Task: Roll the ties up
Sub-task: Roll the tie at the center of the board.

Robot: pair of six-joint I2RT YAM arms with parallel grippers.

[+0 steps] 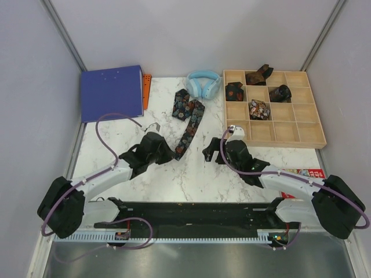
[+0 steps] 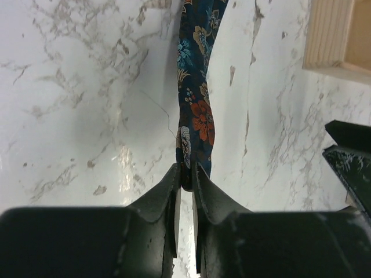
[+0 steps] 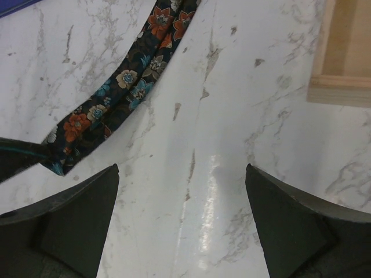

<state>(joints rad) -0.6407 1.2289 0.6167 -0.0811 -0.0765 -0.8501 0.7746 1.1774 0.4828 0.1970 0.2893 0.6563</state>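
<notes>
Tie (image 2: 197, 116), seemingly limp and light, pinched at its six-o'clock end by left fingers (image 2: 162, 194); right fingers (image 3: 75, 220) spread.

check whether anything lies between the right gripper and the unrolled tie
Nothing visible does. Only bare marble table lies between the right gripper, jaws wide open, and the tie. The left gripper pinches the tie's near end.

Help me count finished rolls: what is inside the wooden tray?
Four rolled ties sit in separate compartments of the wooden tray; the others look empty. The right arm covers part of the near-left one.
</notes>
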